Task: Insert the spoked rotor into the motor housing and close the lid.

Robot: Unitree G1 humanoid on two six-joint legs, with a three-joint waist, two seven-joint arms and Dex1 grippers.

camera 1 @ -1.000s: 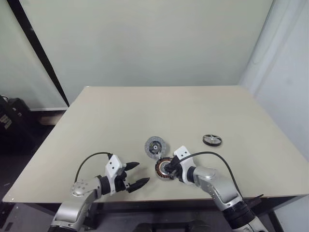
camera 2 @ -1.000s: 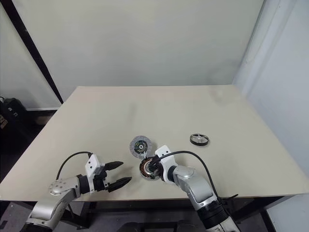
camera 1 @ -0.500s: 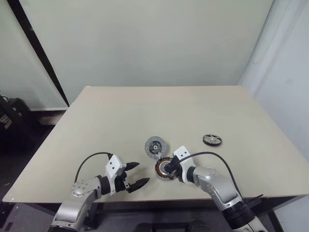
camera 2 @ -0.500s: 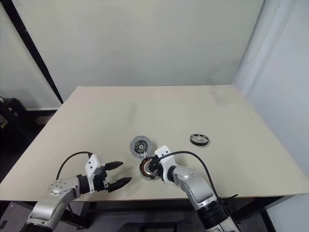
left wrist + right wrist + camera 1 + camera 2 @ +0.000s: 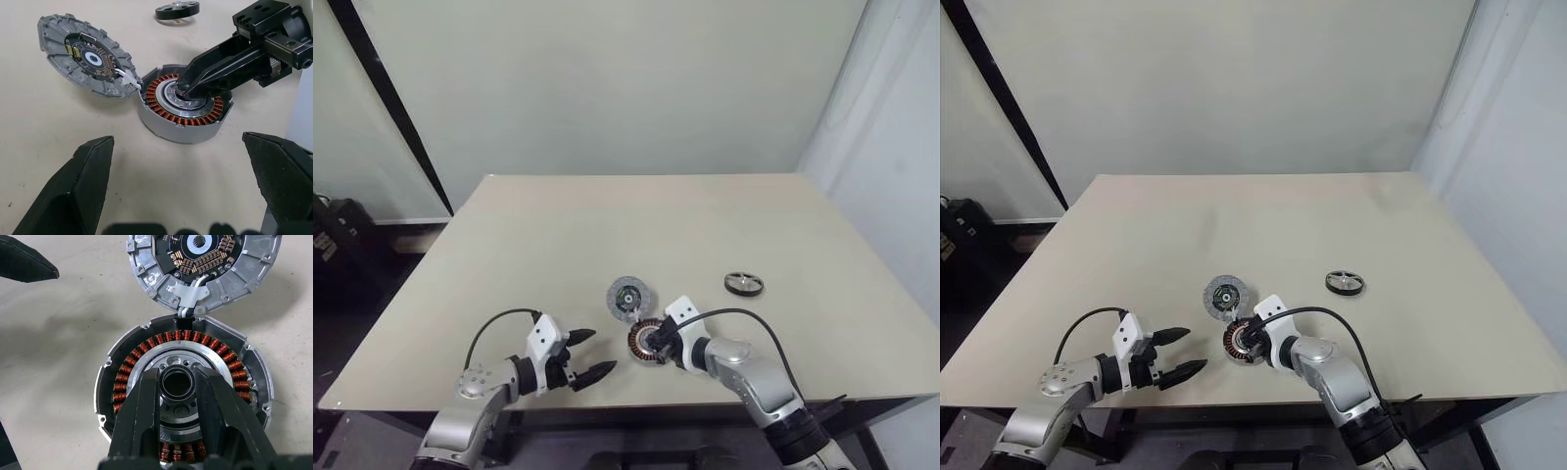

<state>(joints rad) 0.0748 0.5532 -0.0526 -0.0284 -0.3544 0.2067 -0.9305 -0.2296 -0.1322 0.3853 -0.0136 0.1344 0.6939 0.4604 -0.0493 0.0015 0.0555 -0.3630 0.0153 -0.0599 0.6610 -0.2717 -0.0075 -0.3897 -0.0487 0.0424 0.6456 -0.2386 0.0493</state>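
Observation:
The motor housing (image 5: 642, 341), a silver shell with copper windings (image 5: 146, 345), sits near the table's front edge. My right gripper (image 5: 657, 342) reaches into it from the right, its two black fingers (image 5: 146, 401) shut on either side of the silver hub. The lid (image 5: 626, 296) lies flat just behind the housing, circuit side up (image 5: 205, 264), joined to it by a short white wire. The spoked rotor (image 5: 743, 284) rests further right on the table, apart from both. My left gripper (image 5: 600, 351) hovers open to the left of the housing, nothing between its fingers (image 5: 83, 181).
The beige table (image 5: 558, 245) stretches wide behind and to both sides of the parts. Its front edge runs just below both grippers. A black cable (image 5: 754, 323) loops over my right forearm. A white curtain (image 5: 901, 147) hangs at the right.

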